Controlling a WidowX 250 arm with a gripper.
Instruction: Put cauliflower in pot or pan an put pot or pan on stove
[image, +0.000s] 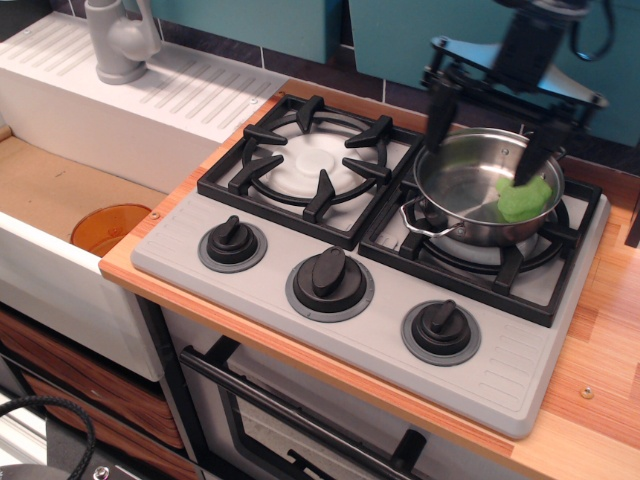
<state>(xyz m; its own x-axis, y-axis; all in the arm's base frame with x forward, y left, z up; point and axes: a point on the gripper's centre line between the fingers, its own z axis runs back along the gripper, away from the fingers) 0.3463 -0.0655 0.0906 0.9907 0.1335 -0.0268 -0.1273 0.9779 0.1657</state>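
Observation:
The shiny steel pot (470, 190) stands on the right burner grate of the grey stove (300, 250). The lime-green cauliflower (524, 198) lies inside the pot against its right wall. My gripper (488, 125) hangs above the pot's back rim, open and empty, with one black finger (438, 110) over the left of the pot and the other near the cauliflower. It is clear of the pot's inside.
The left burner grate (310, 165) is bare. Three black knobs (328, 275) line the stove front. An orange bowl (108, 228) sits in the sink at left, with a grey faucet (120, 40) behind. Wooden counter (600, 360) lies to the right.

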